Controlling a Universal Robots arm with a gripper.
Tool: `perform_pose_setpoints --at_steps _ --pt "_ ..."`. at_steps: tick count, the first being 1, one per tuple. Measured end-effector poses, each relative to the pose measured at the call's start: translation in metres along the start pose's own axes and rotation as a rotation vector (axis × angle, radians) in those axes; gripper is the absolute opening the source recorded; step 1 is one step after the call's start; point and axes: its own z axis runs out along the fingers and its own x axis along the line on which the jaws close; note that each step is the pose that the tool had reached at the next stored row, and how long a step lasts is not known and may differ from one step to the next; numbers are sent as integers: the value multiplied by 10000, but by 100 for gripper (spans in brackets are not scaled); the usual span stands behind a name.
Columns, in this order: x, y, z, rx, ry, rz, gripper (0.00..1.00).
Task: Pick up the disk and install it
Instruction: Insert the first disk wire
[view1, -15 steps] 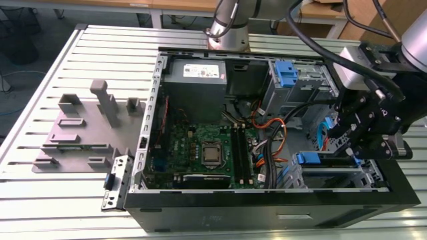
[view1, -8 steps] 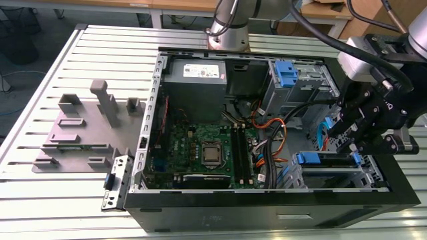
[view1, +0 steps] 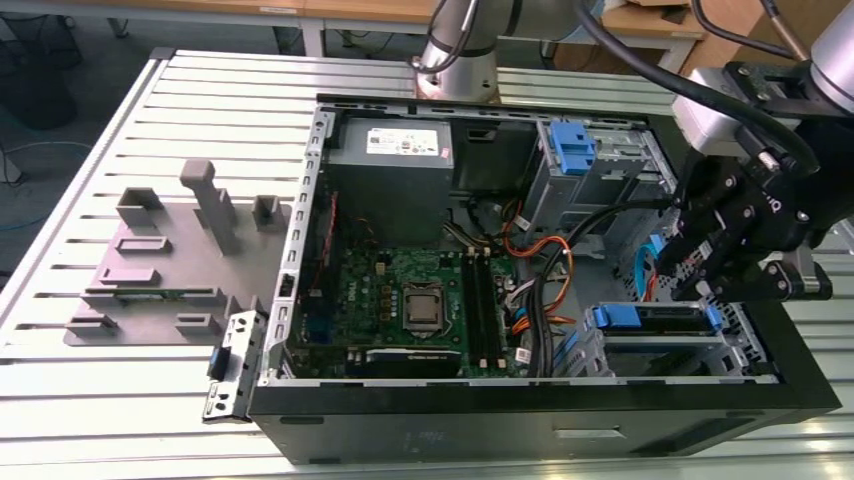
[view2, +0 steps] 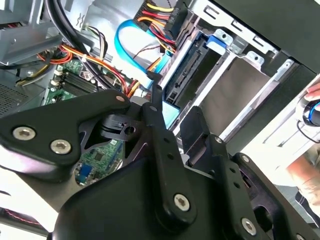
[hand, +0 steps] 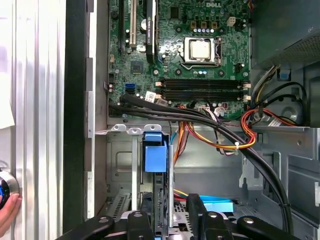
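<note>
Most of the job looks done: the disk (view1: 657, 320) sits slotted in the drive bay (view1: 754, 350) at the exterior view's lower right, its blue handle showing. Whether it is fully seated I cannot judge. The claw (hand: 167, 216) stands partly open astride the disk's edge, apparently clamping nothing.

A wide metal table (view1: 80, 150) of pale, ribbed slats spans most of the exterior view, and its near edge glares with reflected light. Beyond its far edge is a grey floor (view1: 127, 55), with a dark bulky object (view1: 30, 85) at the exterior view's left. Wooden desks (view1: 267, 8) on white legs (view1: 311, 40) line the back.
</note>
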Motion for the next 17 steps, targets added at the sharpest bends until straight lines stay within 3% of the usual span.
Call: perform_pose_setpoints --at_steps 9,13,17 --pt "-193 5 14 0 -1 0 42" --pt "-201 -8 32 0 -10 8 42" --pt "-206 -82 53 0 -19 14 42"
